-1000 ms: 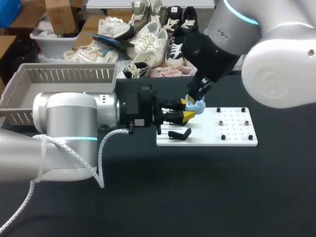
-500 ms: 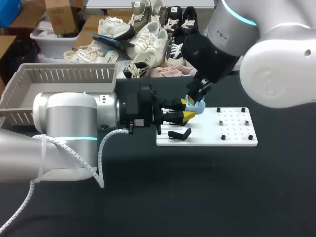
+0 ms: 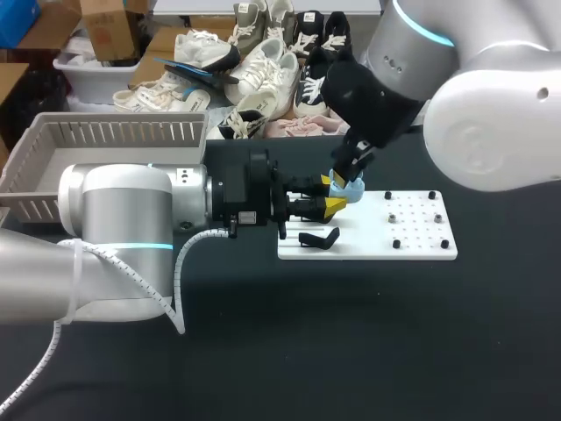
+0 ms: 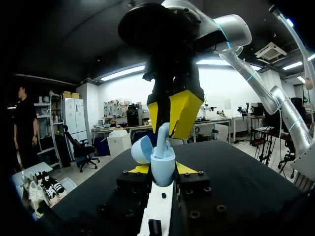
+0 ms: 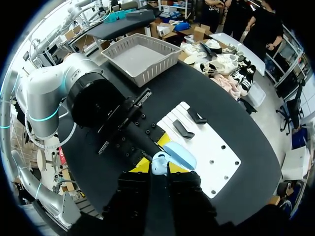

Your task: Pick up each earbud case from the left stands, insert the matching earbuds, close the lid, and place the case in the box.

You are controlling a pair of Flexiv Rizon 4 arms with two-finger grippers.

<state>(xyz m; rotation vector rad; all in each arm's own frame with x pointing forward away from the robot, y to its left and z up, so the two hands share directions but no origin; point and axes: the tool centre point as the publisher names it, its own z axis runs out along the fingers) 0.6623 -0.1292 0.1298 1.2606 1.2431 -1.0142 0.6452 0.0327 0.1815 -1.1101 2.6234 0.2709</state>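
Observation:
My left gripper [image 3: 335,195] reaches in from the left and is shut on the light blue earbud case [image 3: 352,188], holding it just above the white board's [image 3: 412,239] left end. In the left wrist view the case [image 4: 163,166] sits between the yellow tips, its lid [image 4: 141,149] swung open. My right gripper [image 4: 171,118] comes down from above, shut on a light blue earbud [image 4: 162,133] whose lower end is in the case. From the right wrist, the case [image 5: 159,163] and open lid [image 5: 180,154] lie just ahead of the fingers.
A grey slatted basket [image 3: 105,132] stands at the table's far left. Black stands [image 3: 320,239] sit on the board's left part, and small black pegs [image 3: 396,243] dot its right part. Dark table surrounds the board.

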